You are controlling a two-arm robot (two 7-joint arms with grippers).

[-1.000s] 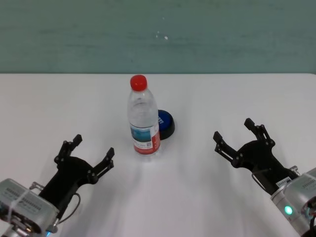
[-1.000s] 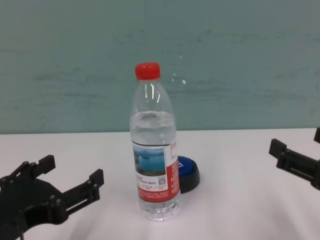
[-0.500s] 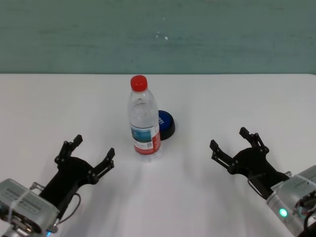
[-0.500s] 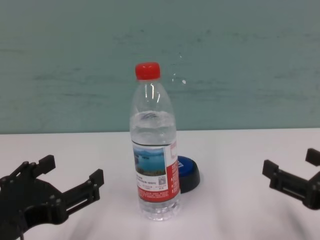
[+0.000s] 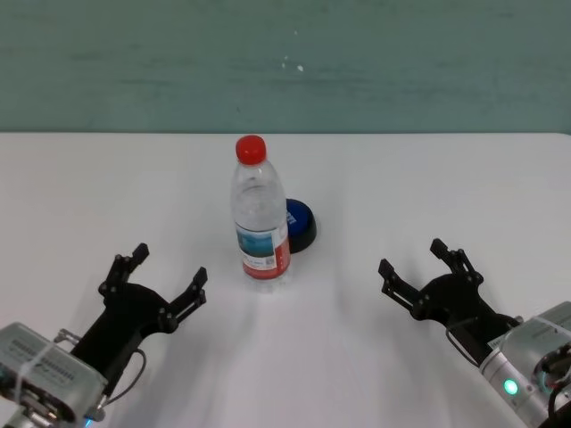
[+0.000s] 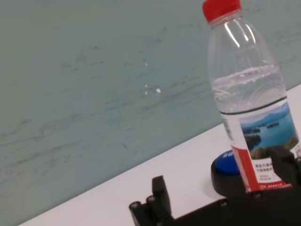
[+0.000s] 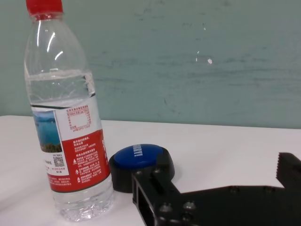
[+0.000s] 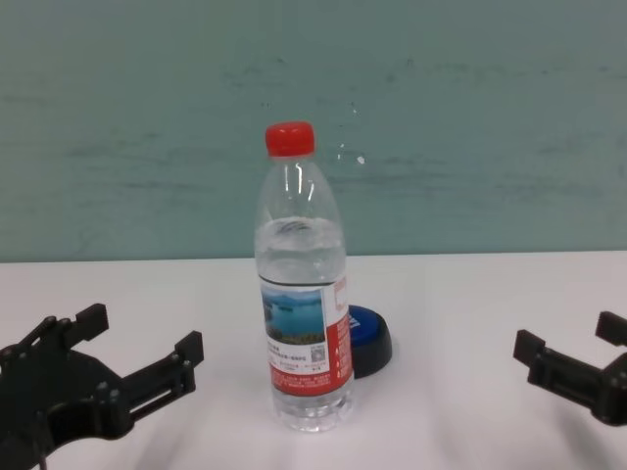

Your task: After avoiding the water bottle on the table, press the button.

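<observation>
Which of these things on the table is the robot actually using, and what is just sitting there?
Part of the job:
button, to be pressed
water bottle, to be steered around
right gripper, open
table

Just there:
left gripper, open, parked
green wall behind

water bottle (image 6: 244, 94) upright, button (image 6: 225, 170) behind

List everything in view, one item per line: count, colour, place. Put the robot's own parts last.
bottle: one, clear with red cap and red, white and blue label, upright at the table's middle.
button: one, blue top on black base, just behind the bottle on its right side.
table: one, white, across the whole foreground.
wall: one, teal, behind the table.
left gripper: one, black, open, near left of the table, short of the bottle.
right gripper: one, black, open, near right, apart from the button.
</observation>
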